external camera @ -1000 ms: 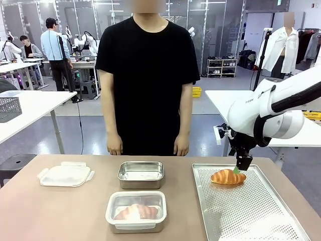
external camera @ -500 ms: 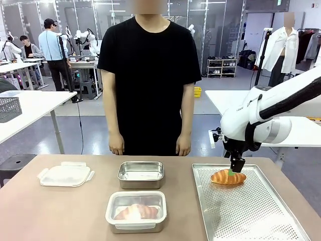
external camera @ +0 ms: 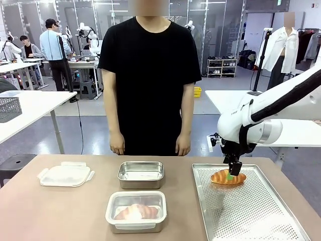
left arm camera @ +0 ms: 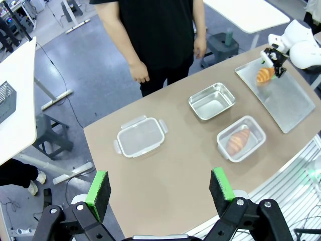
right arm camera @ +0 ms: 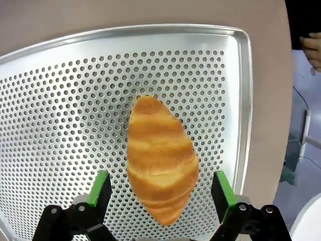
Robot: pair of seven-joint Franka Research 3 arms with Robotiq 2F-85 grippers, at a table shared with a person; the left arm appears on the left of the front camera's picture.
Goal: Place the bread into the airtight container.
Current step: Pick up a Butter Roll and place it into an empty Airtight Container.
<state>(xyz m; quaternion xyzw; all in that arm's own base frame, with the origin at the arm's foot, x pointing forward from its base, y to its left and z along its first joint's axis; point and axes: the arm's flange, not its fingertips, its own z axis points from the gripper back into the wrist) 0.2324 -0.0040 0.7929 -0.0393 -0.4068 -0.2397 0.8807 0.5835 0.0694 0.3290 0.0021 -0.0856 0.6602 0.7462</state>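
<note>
A golden croissant point(external camera: 228, 177) lies at the far end of the perforated metal tray point(external camera: 251, 211). My right gripper point(external camera: 232, 172) hangs just over it, open. In the right wrist view the green pads point(right arm camera: 100, 188) stand either side of the croissant point(right arm camera: 160, 158), not touching it. An empty steel container point(external camera: 141, 174) sits mid-table. In front of it a white-rimmed container point(external camera: 136, 211) holds another croissant. My left gripper point(left arm camera: 159, 188) is open, high above the table, nothing between its fingers.
A clear lid point(external camera: 65, 174) lies at the table's left. The person stands at the far edge, hands point(external camera: 115, 145) down at their sides. From high up, the left wrist view shows the lid point(left arm camera: 140, 136), both containers, the tray point(left arm camera: 286, 103) and my right arm.
My right gripper has moved left and lower, from the croissant's right end to over its middle. The croissant and the containers have stayed put.
</note>
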